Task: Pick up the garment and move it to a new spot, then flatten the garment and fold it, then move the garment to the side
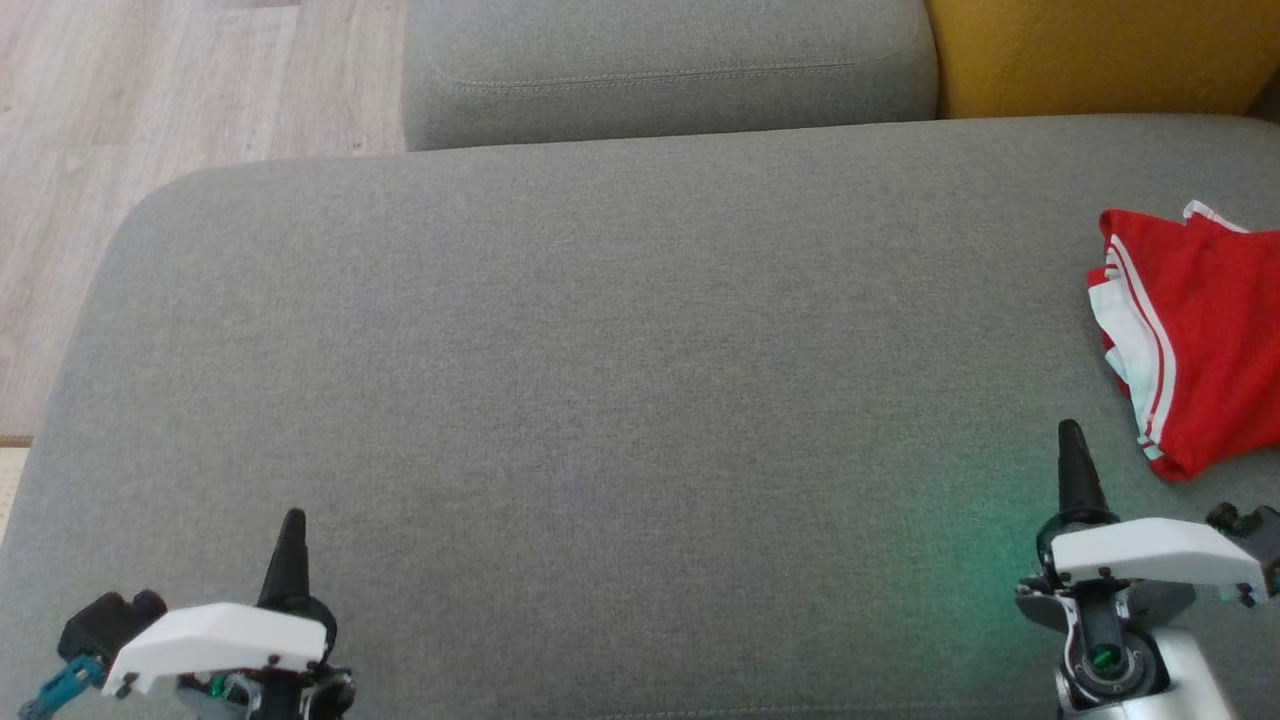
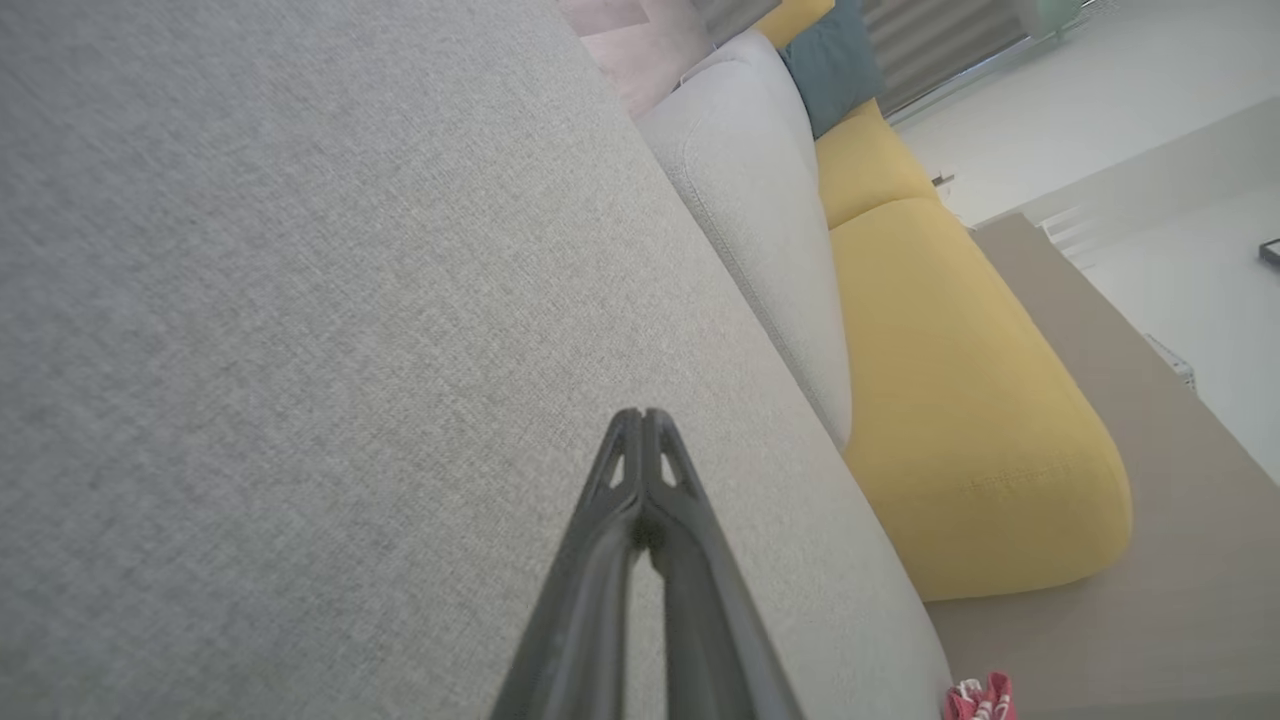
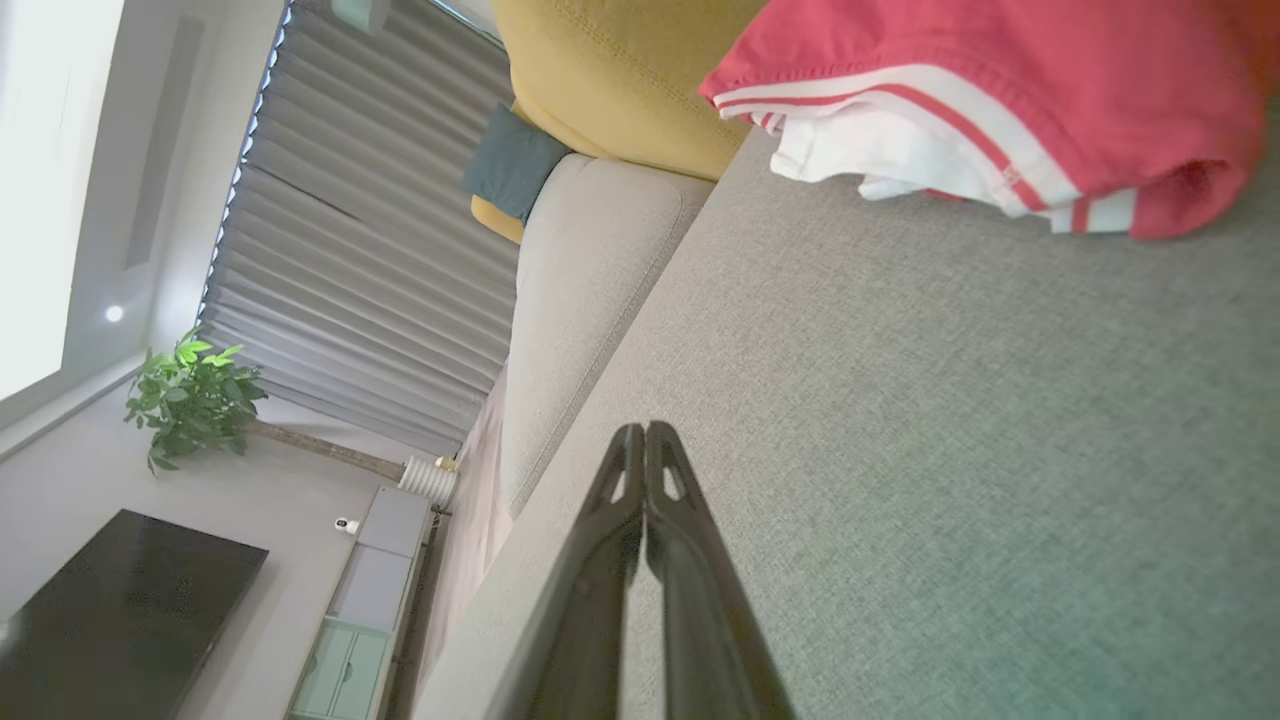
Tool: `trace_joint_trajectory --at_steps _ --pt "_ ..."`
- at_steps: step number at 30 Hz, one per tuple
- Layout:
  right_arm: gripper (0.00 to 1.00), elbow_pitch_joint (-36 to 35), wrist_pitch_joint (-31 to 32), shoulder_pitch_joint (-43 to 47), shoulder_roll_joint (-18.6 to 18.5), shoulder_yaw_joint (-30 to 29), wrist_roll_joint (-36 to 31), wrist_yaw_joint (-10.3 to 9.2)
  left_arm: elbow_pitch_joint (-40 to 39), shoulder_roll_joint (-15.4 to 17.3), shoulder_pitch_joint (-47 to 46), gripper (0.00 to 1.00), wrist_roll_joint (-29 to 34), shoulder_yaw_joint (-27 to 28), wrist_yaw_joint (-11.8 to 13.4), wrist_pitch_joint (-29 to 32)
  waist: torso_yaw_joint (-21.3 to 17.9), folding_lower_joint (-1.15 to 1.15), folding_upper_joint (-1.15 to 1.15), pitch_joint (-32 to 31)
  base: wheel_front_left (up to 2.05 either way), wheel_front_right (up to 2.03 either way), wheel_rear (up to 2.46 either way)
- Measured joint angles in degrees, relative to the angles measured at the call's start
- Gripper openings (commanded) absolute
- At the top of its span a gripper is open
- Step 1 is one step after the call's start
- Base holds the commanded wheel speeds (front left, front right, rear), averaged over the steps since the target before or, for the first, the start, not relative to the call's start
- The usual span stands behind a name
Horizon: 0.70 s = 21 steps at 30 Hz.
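Observation:
The garment (image 1: 1205, 330), a red jersey with white striped trim, lies folded at the right edge of the grey sofa seat (image 1: 600, 380). In the right wrist view the garment (image 3: 1010, 90) sits at the top, its folded layers facing the camera. My right gripper (image 1: 1070, 432) is shut and empty, a short way below and left of the garment, apart from it. Its fingertips (image 3: 645, 432) are pressed together over bare cushion. At the lower left my left gripper (image 1: 292, 520) is shut and empty too, far from the garment; its tips (image 2: 640, 417) meet above the seat.
A grey back cushion (image 1: 660, 70) and a yellow cushion (image 1: 1100, 55) line the far side. Wooden floor (image 1: 130, 150) lies beyond the seat's left edge. In the left wrist view, a small part of the garment shows on the sofa seat.

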Motion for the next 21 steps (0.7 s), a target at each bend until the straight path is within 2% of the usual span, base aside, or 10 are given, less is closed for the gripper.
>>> trace_joint_trajectory --at_steps 21 --pt "0.00 -3.8 3.3 0.3 0.0 -2.1 14.1 0.00 -1.0 0.0 -1.2 0.00 -14.7 1.6 -2.4 3.5 0.4 0.00 0.00 -0.1 0.00 0.00 0.00"
